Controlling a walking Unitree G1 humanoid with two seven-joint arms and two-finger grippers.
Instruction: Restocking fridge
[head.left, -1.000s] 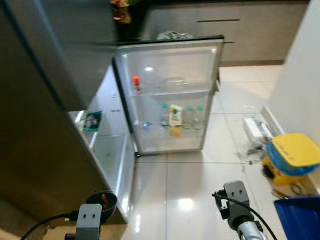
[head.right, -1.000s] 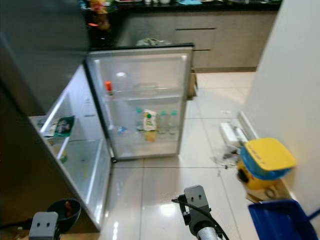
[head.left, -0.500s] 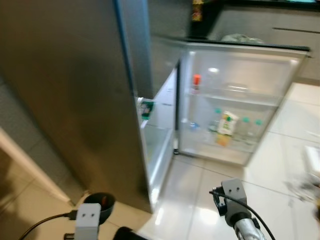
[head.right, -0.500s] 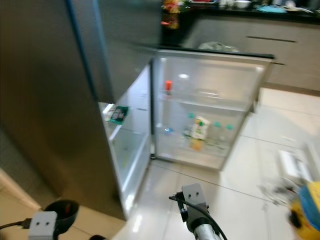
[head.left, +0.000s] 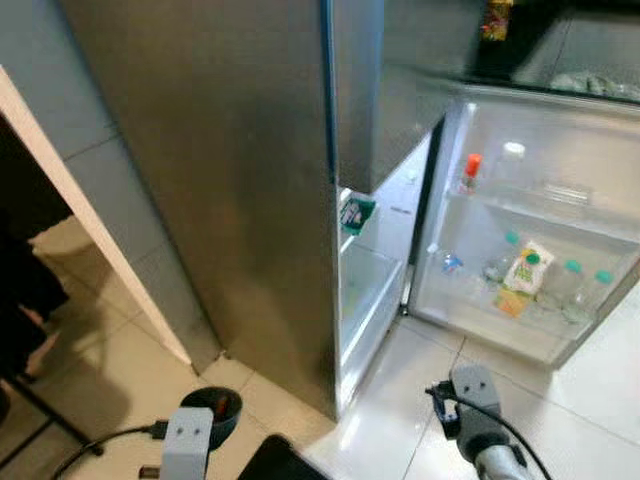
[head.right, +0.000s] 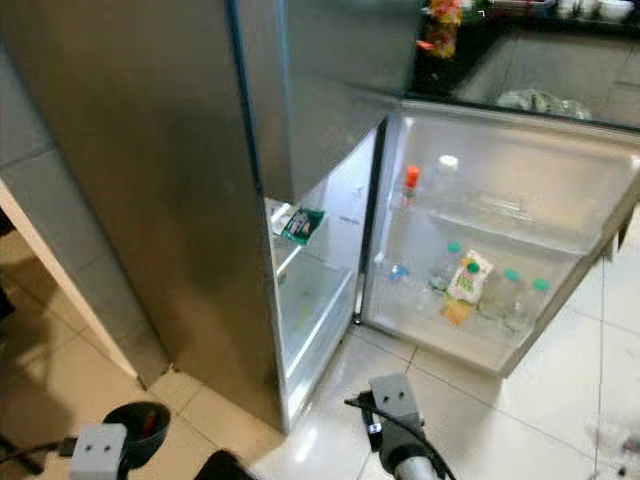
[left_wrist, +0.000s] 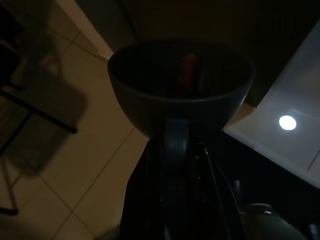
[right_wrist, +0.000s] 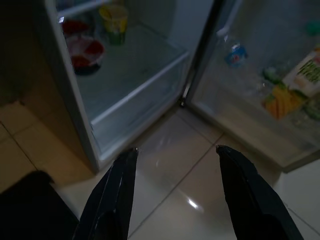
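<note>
The steel fridge (head.left: 250, 170) stands with its lower door (head.left: 545, 250) swung wide. The door racks hold a red-capped bottle (head.left: 468, 172), a juice carton (head.left: 522, 270) and several clear bottles. A green packet (head.left: 353, 213) lies on an inner shelf. My left gripper (left_wrist: 175, 135) is shut on the rim of a dark bowl (left_wrist: 180, 90) with something orange-red inside; the bowl (head.left: 215, 410) hangs low over the tan floor. My right gripper (right_wrist: 176, 150) is open and holds nothing, low over the white tiles in front of the fridge drawer (right_wrist: 135, 85).
A yellow cup (right_wrist: 114, 20) and a red container (right_wrist: 82, 50) sit on the lower inner shelf. A beige wall edge (head.left: 90, 220) runs left of the fridge, with dark chair legs (head.left: 30, 400) beyond. A black object (head.left: 285, 462) lies near my feet.
The camera has swung left, so the fridge side now takes up the middle and the open door sits at the right. Both grippers have moved and turned; the bowl stays held.
</note>
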